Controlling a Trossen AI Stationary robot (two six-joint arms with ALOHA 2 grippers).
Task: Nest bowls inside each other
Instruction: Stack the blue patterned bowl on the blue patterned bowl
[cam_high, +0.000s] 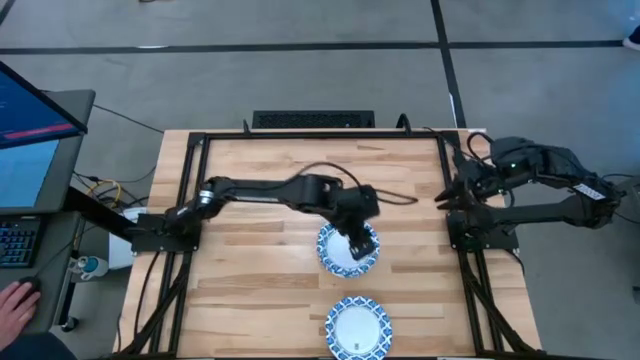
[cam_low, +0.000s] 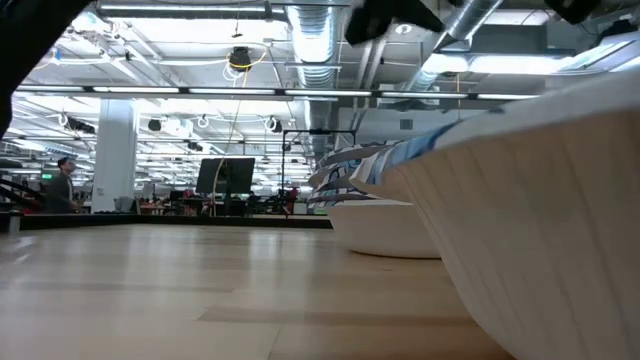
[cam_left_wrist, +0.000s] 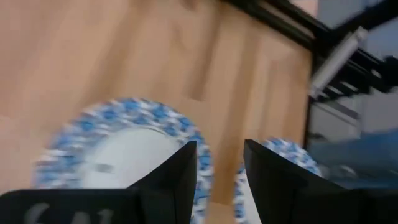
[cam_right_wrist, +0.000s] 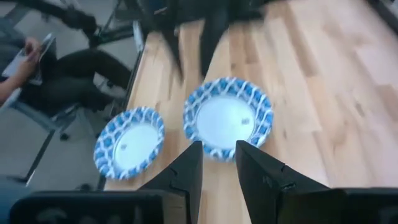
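Two blue-and-white patterned bowls show on the wooden table. One (cam_high: 345, 255) sits at the table's middle, and in the low view (cam_low: 385, 225) it shows layered rims, one inside another. The other (cam_high: 357, 327) sits near the front edge. My left gripper (cam_high: 357, 243) hangs open over the middle bowl's rim, one finger over its inside and one outside (cam_left_wrist: 221, 146). It stands clear above that bowl. My right gripper (cam_high: 443, 197) waits at the table's right side, open and empty (cam_right_wrist: 219, 146).
A black frame (cam_high: 190, 200) runs along the table's left, far and right sides. A monitor and keyboard (cam_high: 25, 150) stand left of the table, with a person's hand (cam_high: 15, 305) there. A seated person (cam_right_wrist: 37, 68) shows beyond the table. Bare wood lies left of the bowls.
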